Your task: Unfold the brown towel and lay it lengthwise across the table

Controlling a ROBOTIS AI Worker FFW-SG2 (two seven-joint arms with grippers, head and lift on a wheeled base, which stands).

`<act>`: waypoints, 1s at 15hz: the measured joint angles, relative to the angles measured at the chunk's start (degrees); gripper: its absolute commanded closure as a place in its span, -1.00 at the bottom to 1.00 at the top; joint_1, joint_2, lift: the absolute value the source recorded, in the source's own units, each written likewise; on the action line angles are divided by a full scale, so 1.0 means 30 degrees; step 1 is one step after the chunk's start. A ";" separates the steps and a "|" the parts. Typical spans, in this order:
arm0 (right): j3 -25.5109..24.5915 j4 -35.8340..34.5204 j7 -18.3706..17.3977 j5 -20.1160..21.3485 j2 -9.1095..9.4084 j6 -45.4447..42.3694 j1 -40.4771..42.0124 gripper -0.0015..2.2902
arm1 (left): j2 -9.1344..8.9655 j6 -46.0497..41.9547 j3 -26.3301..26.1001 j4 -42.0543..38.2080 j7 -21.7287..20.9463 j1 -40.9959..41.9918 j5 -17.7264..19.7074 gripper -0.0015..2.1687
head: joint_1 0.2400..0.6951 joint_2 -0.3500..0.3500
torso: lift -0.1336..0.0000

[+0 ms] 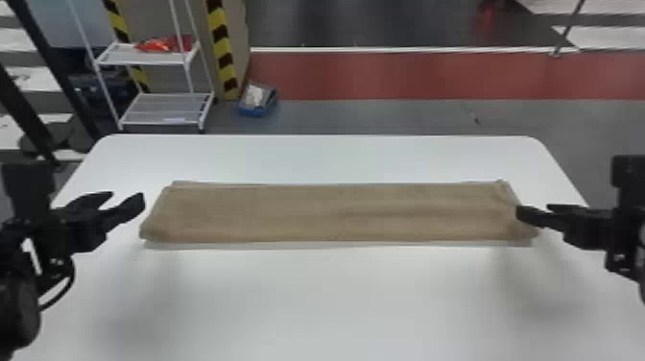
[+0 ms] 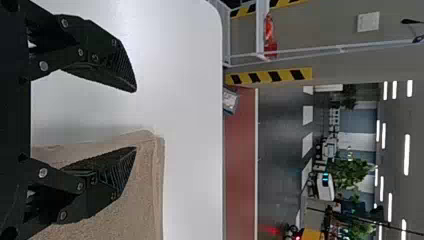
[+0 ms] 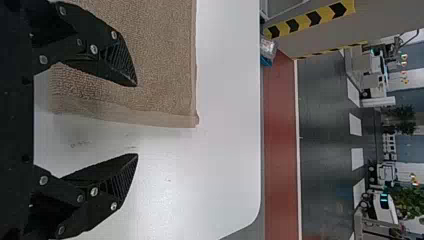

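The towel (image 1: 331, 213) lies flat and long between left and right edges of the table (image 1: 331, 297), so the task seems nearly finished, maybe some smoothing remains, with left claw (image 2: 135, 119) and right claw (image 3: 136, 120) both open.

Bright, even light falls across the table (image 1: 336, 297), and I can see lit lamps (image 2: 406, 155) in the ceiling well beyond it. One soft shadow (image 1: 139, 317) spreads over the table's near part toward its left side, another toward its right, both fading out gently. A thin grey shade hugs the table along the towel's (image 1: 336, 213) near edge. The table gives off a pale sheen, while the far floor (image 1: 384, 24) beyond it looks dim.
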 measured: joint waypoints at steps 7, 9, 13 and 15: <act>0.0785 -0.4929 0.0027 -0.1886 0.0709 0.0401 0.2180 -0.94 | -0.1940 -0.3018 0.0203 -0.3692 0.1824 0.3093 0.1707 -0.97 | 1.00 0.14 | -0.81; 0.1510 -0.5992 0.0013 -0.1977 0.1279 0.0180 0.2776 -0.96 | -0.2487 -0.3463 -0.0106 -0.4780 0.2296 0.4051 0.1928 -0.97 | 1.00 0.19 | -0.81; 0.2731 -0.7371 -0.0574 -0.1961 0.2837 -0.2082 0.4317 -0.95 | -0.2872 -0.6877 -0.1742 -0.6636 0.4549 0.6428 0.1959 -0.96 | 1.00 0.29 | -0.81; 0.3597 -0.8140 -0.1379 -0.1979 0.3557 -0.4208 0.5787 -0.94 | -0.2994 -0.7660 -0.2650 -0.7454 0.4766 0.7430 0.1878 -0.95 | 1.00 0.30 | -0.81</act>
